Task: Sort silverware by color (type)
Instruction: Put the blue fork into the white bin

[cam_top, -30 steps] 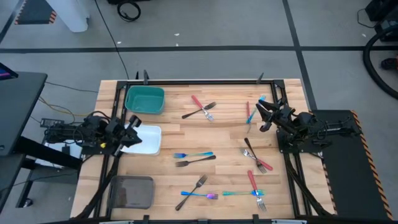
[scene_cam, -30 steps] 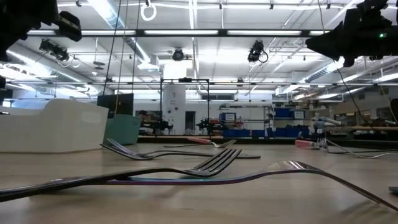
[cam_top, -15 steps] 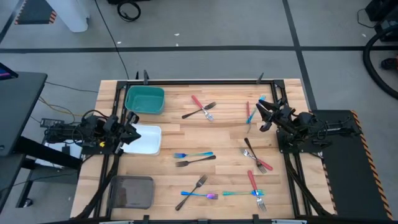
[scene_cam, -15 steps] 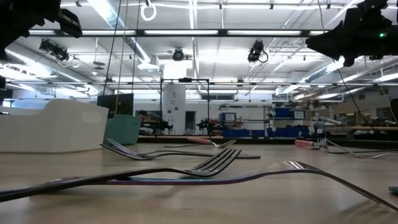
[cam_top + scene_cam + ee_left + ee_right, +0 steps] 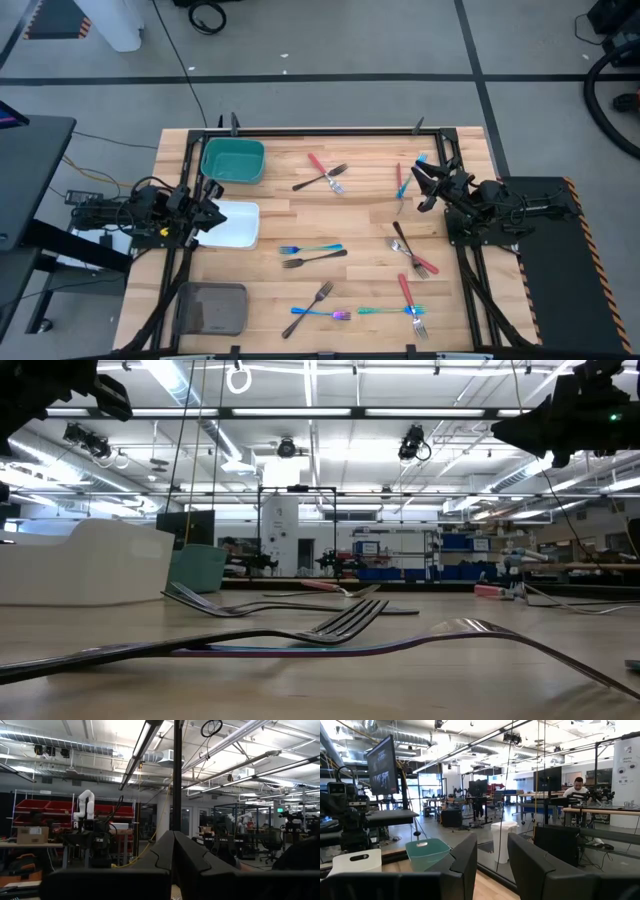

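Observation:
About a dozen slim forks lie flat across the wooden table. A red-handled fork [image 5: 318, 166] crosses a dark one [image 5: 322, 180] near the far edge. An iridescent fork [image 5: 312, 248] and a dark fork [image 5: 315, 258] lie side by side mid-table. More red, dark and iridescent forks [image 5: 390, 310] lie near the right and near sides. My left gripper [image 5: 207, 212] hovers shut over the white tray's left edge, and its fingers meet in the left wrist view [image 5: 173, 855]. My right gripper [image 5: 422, 187] hovers open beside a red-handled fork [image 5: 398, 180], with a gap between its fingers in the right wrist view [image 5: 492, 855].
Three trays stand along the left side: a teal tray [image 5: 233, 161] at the far end, a white tray [image 5: 240, 228] in the middle and a grey tray [image 5: 212, 308] at the near end. A black frame runs round the table. The low view shows forks [image 5: 300, 635] lying close to the camera.
My left gripper's fingers, shut over the white tray's left edge a second ago, have stayed together. The gripper has barely moved. The right arm and the silverware have kept still.

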Controlling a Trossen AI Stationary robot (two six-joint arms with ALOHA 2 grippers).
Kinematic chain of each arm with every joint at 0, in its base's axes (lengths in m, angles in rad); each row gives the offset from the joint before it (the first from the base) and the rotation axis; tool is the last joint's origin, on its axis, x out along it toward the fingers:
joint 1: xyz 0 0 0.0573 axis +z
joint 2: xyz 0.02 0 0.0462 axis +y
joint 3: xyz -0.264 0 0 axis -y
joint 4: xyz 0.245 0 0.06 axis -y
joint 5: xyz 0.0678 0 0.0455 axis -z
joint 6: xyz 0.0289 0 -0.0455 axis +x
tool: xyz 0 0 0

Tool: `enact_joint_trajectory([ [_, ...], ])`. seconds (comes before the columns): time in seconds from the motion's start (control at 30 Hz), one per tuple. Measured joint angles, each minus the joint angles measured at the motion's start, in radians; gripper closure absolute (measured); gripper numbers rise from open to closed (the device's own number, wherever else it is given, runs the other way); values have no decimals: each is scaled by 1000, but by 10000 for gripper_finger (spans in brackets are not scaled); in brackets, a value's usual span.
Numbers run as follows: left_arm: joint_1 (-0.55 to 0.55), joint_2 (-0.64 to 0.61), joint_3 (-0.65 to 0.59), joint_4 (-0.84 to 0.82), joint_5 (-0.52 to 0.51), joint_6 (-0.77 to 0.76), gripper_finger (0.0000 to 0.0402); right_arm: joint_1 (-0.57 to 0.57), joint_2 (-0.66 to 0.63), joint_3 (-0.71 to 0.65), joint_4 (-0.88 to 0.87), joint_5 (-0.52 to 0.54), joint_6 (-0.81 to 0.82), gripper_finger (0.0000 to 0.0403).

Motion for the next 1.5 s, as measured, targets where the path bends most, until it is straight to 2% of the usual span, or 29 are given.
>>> enact_joint_trajectory([
  [0.3, 0, 0, 0, 0, 57, -5, 381, 0, 0, 0, -1, 0, 0, 285],
  [0.5, 0, 0, 0, -1, 63, -98, 381, 0, 0, 0, -1, 0, 0, 285],
  [0.77, 1, 0, 0, 0, -18, -74, 381, 0, 0, 0, -1, 0, -5, 285],
  [0.93, 1, 0, 0, 0, -19, -63, 381, 0, 0, 0, -1, 0, -76, 285],
  [1.1, 0, 0, 0, -1, -19, -82, 381, 0, 0, 0, -1, 0, -79, 285],
  [1.33, 0, 0, 0, -1, -19, -96, 381, 0, 0, 0, -94, 0, 69, 285],
  [1.5, 0, 0, 0, -1, -19, -96, 381, 0, 0, 0, -99, 0, 73, 285],
])
